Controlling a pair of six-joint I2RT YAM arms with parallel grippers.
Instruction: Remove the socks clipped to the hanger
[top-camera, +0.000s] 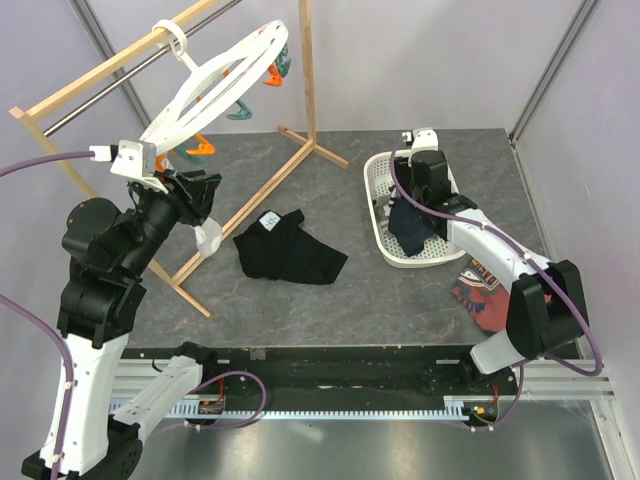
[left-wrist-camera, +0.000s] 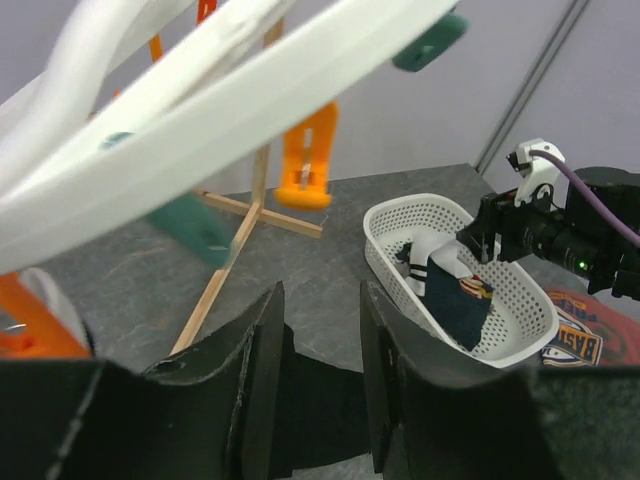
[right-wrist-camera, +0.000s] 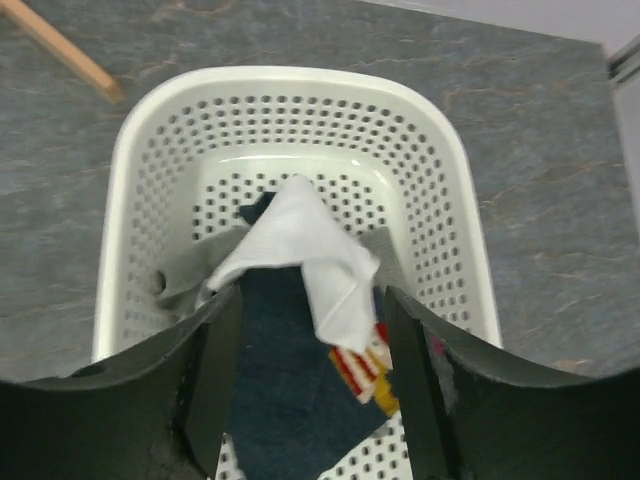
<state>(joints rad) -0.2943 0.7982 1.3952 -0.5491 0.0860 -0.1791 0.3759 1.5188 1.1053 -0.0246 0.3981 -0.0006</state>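
**Not done yet: at least three socks in the basket, one pale sock by the hanger.**

On the left, our left fingers (left-wrist-camera: 262, 360) stand parted under the low rim of the hanger (left-wrist-camera: 250, 95), gripping nothing we can see. A pale sock (top-camera: 207, 238) dangles just beside them, and we cannot tell whether a peg holds it. The pegs (left-wrist-camera: 310, 150) in view are bare. A black garment (top-camera: 290, 250) lies mid-bench. On the right, our right fingers (right-wrist-camera: 210, 380) are spread wide and released over the basket (right-wrist-camera: 290, 78). Inside it lie a white sock (right-wrist-camera: 300, 240), a navy sock (right-wrist-camera: 280, 380) and a grey sock (right-wrist-camera: 185, 275). We judge that the pale sock remains to be freed and dropped in.
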